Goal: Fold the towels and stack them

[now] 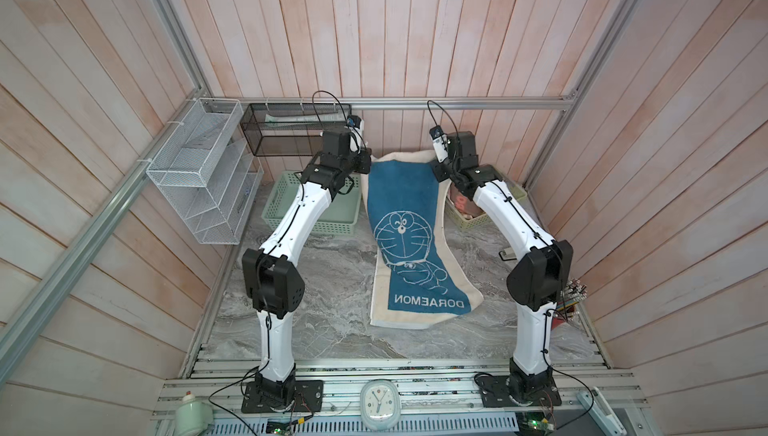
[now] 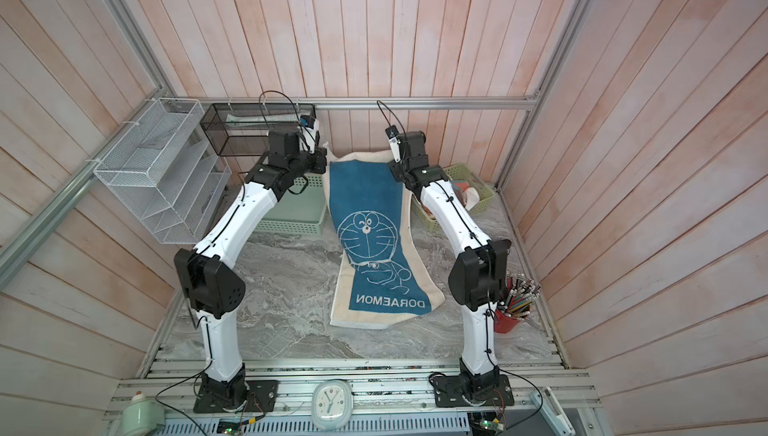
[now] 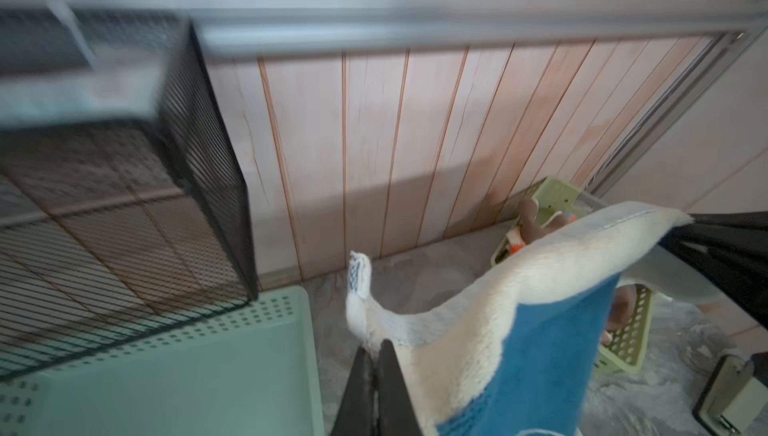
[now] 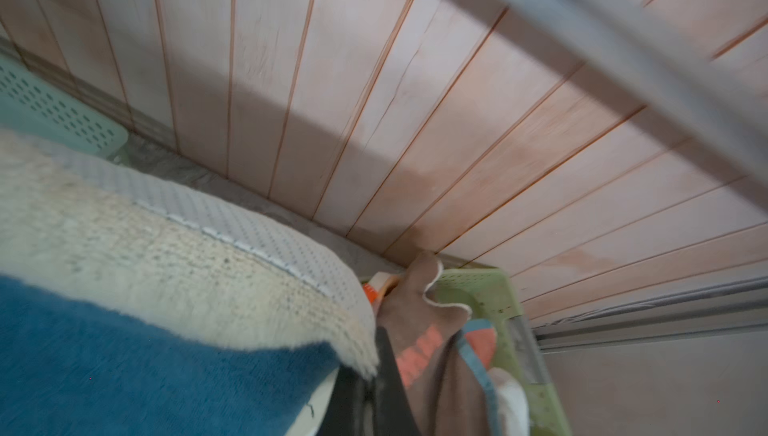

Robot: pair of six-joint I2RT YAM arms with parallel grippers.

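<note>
- Marble-patterned tabletop (image 1: 324, 288), pink plank walls behind.
- Doraemon towel (image 1: 415, 222): blue terry field, cream border, cartoon face. Long axis runs from back wall toward arm bases. Near end lies on tabletop, far end is raised.
- Left gripper (image 3: 376, 349): pressed together on far-left corner.
- Right gripper (image 4: 368, 371): pinching far-right corner.
- Judged: arms equally near; fold would carry far edge toward near edge.
- Other towels (image 4: 419, 351): heaped in right basket (image 2: 482, 197).

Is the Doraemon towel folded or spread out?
Spread out. The towel shows its whole picture; the left gripper and right gripper pinch its far corners, and its near end lies on the table.
</note>
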